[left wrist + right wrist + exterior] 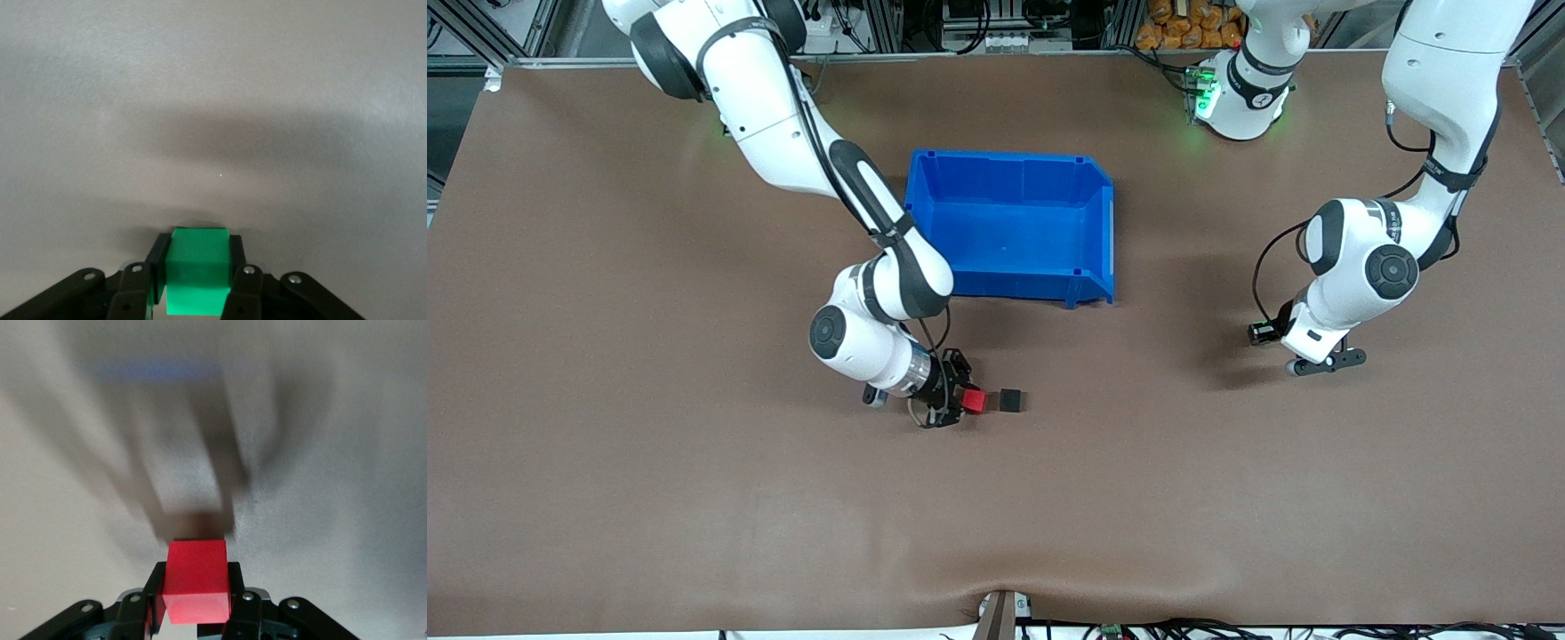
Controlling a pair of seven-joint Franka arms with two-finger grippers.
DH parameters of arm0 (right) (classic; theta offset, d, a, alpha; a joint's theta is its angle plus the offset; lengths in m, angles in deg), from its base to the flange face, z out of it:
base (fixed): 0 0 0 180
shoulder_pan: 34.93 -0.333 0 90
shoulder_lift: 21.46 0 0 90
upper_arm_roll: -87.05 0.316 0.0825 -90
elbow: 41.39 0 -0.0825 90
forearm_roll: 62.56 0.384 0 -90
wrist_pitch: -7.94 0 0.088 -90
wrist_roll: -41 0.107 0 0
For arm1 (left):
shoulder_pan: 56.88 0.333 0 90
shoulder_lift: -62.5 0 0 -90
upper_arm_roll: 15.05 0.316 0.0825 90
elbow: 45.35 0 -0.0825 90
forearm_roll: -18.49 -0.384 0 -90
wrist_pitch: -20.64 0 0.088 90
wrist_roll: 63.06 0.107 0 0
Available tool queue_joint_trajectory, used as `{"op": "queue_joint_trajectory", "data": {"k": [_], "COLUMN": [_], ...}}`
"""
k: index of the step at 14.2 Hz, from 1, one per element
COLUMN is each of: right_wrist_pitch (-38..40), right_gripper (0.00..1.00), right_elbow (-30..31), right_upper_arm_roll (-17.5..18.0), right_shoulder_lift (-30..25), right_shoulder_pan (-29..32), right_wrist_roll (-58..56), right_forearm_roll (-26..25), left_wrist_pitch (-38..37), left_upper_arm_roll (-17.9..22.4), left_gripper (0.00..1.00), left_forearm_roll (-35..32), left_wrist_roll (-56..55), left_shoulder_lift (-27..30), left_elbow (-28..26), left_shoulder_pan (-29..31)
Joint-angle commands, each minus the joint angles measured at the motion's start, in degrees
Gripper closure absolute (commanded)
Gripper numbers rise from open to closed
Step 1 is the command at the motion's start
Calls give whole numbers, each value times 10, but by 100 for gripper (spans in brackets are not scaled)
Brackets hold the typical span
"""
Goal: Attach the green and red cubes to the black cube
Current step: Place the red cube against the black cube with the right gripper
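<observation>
Bringing the red cube (pixel 972 400) beside the black cube (pixel 1010 399) on the worktop (pixel 694 498), right gripper (pixel 959 397) fingers clamp it. Left gripper (pixel 197 293) waits, fingers clamping the green cube (pixel 197 270). Next likely needs closing that small gap squarely.

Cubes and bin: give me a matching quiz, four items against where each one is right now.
Items:
1. red cube
2. green cube
3. black cube
4. blue bin

Places:
A. on the table, beside the red cube
B. held in the left claw
C. farther from the front camera than the black cube
D. held in the right claw

Pairs: 1-D, 2-B, 3-A, 4-C
</observation>
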Motion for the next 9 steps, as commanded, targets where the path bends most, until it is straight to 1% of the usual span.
{"op": "queue_joint_trajectory", "data": {"k": [1,4,5,6,8,9], "right_wrist_pitch": [-1,-19,-20,-20,-20,-20], "right_gripper": [100,100,100,79,10,0], "right_elbow": [-62,-68,-68,-68,-70,-71], "right_upper_arm_roll": [-7,-7,-7,-7,-7,-8], "right_shoulder_lift": [41,47,47,48,52,52], "right_shoulder_pan": [-15,-39,-45,-47,-57,-67], "right_wrist_roll": [28,43,43,43,42,39], "right_forearm_roll": [12,11,11,11,11,9], "left_wrist_pitch": [2,0,0,-1,-3,-3], "left_upper_arm_roll": [-11,-22,-31,-41,-61,-65], "left_gripper": [100,100,100,100,100,100], "left_forearm_roll": [-9,-1,0,0,0,0], "left_wrist_roll": [-96,-217,-256,-298,-400,-453], "left_shoulder_lift": [9,1,-1,-2,-12,-15], "left_elbow": [6,38,48,53,70,77], "left_shoulder_pan": [-5,-8,-11,-13,-27,-38]}}
